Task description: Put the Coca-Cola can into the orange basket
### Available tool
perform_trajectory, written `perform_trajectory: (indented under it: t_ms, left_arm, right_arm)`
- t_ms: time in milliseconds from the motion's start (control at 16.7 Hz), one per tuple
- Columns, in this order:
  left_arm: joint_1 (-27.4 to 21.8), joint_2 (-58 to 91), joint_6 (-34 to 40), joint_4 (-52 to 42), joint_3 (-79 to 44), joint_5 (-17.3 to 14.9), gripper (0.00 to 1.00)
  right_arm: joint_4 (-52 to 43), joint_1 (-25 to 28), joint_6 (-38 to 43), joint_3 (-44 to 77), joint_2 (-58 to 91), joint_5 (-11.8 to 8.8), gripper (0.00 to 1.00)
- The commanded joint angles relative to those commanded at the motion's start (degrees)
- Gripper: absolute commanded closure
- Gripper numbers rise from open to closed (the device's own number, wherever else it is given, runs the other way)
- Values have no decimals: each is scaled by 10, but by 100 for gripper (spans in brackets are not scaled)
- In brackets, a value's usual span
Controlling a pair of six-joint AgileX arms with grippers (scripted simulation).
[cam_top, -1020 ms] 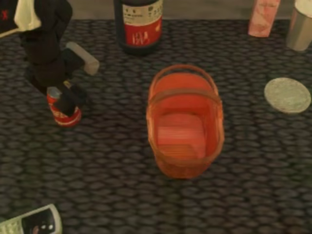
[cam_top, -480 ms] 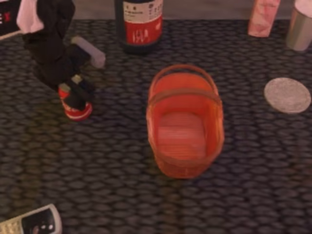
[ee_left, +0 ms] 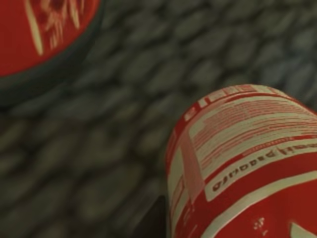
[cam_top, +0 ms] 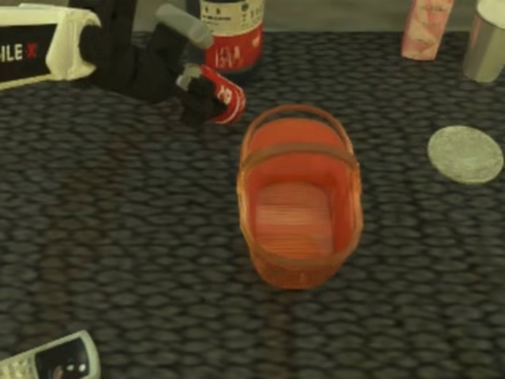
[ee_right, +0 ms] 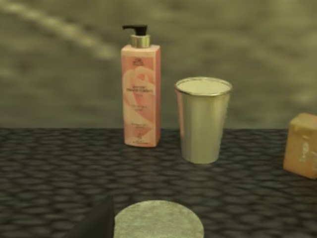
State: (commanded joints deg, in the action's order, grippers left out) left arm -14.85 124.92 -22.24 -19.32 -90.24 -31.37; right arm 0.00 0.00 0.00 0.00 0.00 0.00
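Note:
My left gripper [cam_top: 207,95] is shut on the Coca-Cola can [cam_top: 226,95], a small red can held tilted in the air just off the far-left rim of the orange basket [cam_top: 246,197]. The basket is oval with a hoop handle [cam_top: 298,148] and stands at the table's middle with nothing in it. In the left wrist view the can [ee_left: 247,163] fills the near side, with one dark finger [ee_left: 151,220] beside it. My right arm is out of the top view; only a dark fingertip [ee_right: 94,220] shows in its wrist view.
A large dark bottle [cam_top: 230,35] with a red label stands right behind the held can. At the far right are a pink pump bottle [cam_top: 427,28], a metal cup [cam_top: 485,39] and a round grey disc [cam_top: 465,154]. A phone [cam_top: 51,359] lies at the front left.
My left gripper has lifted the can from the table's left side and carried it up and to the right, tilting it, until it is close to the basket's far-left rim.

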Motion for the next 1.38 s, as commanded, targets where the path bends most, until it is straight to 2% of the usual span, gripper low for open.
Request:
perform_trajectory:
  t_ms: [420,540,660,840,1200,1380]
  left_arm:
    - [-27,-43,131,404,101,-269,100]
    - [-33,-59,160,485,125,-329,100]
    - [-37,-74,181,542,142,-375,100]
    - [-40,-87,196,582,155,-410,100]
    - [-37,-83,195,584,154,-410,100]
    - [-35,-52,195,625,165,-413,100]
  right_arm:
    - [0,0,0,0,0,0,0]
    - [0,0,0,0,0,0,0]
    - [0,0,0,0,0,0,0]
    - [0,0,0,0,0,0,0]
    - [0,0,0,0,0,0,0]
    - [0,0,0,0,0,0,0]
